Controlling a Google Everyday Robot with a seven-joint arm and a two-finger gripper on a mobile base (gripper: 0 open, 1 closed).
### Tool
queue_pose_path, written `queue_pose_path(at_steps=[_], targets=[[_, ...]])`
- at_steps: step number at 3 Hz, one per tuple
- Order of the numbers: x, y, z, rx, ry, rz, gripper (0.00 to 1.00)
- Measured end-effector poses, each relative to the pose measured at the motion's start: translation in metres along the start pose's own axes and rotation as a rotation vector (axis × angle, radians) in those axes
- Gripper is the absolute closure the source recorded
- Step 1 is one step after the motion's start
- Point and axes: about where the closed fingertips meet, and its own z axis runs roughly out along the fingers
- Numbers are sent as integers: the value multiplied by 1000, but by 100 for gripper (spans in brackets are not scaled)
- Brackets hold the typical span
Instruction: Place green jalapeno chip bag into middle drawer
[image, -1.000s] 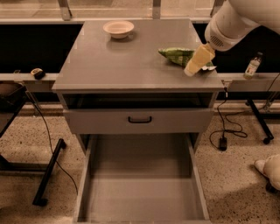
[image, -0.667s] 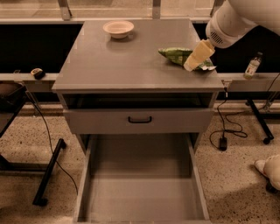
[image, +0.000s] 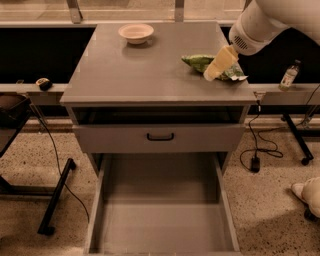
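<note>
Camera view, vs a sec ago: gripper (image: 212, 72) has crept a touch up & left over the green jalapeno chip bag (image: 197, 62). The bag itself hasn't budged. It lies flat at the right side of the cabinet top (image: 125, 80), well apart from the bowl (image: 136, 32). So no lift yet. I read this as the grasp step, w/ the placing not begun. Middle drawer (image: 160, 225) stands pulled out below the drawer front (image: 115, 140) w/ the black handle.

Hard to read: the gripper's tip covers the bag's middle, so I can't tell whether it's open, though it's not clamped on the foil. Whether it's touching, I can't confirm. The arm is cut off at the top-right edge and the drawer's near end by the bottom edge. The recess above the drawer front is too dark to see into.
</note>
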Motion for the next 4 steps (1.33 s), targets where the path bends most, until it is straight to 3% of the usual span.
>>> queue_pose_path(at_steps=[1,2,4], targets=[[-7,7,30,-18,6,66,0],[-11,11,56,13,-16,157,18],[1,15,102,44,-54,239,65]])
